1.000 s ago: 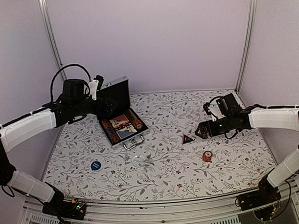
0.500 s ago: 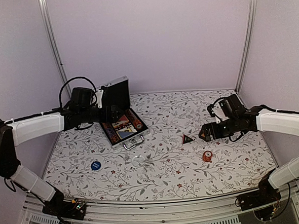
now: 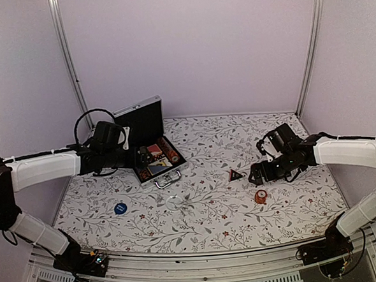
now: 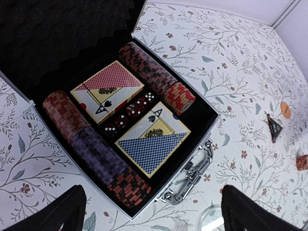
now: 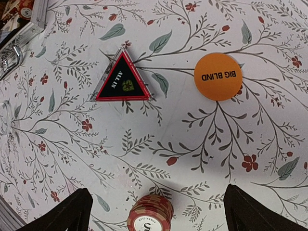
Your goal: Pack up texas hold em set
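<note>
**Briefcase Open, Tokens Outside It**

The briefcase (image 3: 143, 120) is seen open on the table (image 3: 212, 219), with chip rows (image 4: 156, 77), two card decks (image 4: 151, 144) and red dice (image 4: 127, 113) packed inside. Just above it the left gripper (image 3: 140, 158) is held spread wide, nothing gripped. Well right of the briefcase, the right gripper (image 3: 255, 174), equally wide and empty, is poised above a triangular token (image 5: 122, 79), an orange round token (image 5: 217, 76) and a small chip stack (image 5: 150, 211).
</note>
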You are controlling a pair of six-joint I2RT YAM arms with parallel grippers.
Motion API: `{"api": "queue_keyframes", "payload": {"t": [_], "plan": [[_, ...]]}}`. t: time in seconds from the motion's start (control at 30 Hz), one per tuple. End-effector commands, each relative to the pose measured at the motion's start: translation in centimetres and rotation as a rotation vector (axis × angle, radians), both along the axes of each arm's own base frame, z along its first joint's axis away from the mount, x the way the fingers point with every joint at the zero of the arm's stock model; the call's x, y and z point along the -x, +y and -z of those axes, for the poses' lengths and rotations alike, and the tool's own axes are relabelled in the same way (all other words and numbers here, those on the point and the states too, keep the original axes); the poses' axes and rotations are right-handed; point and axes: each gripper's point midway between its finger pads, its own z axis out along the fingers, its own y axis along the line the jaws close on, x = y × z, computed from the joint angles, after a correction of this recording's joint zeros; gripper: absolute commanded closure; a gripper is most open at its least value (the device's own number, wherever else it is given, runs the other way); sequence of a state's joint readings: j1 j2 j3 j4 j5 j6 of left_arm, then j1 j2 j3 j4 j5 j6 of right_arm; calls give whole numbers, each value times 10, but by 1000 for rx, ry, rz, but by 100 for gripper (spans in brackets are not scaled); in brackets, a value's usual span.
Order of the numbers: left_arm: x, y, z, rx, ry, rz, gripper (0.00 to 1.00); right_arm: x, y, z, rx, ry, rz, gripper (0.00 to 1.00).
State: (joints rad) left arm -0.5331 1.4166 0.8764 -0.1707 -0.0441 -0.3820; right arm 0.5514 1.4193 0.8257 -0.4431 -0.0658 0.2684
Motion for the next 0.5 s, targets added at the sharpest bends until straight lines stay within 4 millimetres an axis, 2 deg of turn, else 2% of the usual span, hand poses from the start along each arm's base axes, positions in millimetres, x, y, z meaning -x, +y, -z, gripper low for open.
{"api": "queue_keyframes", "payload": {"t": [0.0, 0.23, 0.47], "plan": [[0, -8, -13, -11, -45, -9, 0, 11, -2, 3, 73, 34, -24, 1], [-1, -27, -14, -16, -47, 37, 0, 28, 7, 19, 104, 124, -74, 5], [-1, -39, -9, -10, -35, 69, 0, 31, 0, 35, 218, 180, -49, 15]]}}
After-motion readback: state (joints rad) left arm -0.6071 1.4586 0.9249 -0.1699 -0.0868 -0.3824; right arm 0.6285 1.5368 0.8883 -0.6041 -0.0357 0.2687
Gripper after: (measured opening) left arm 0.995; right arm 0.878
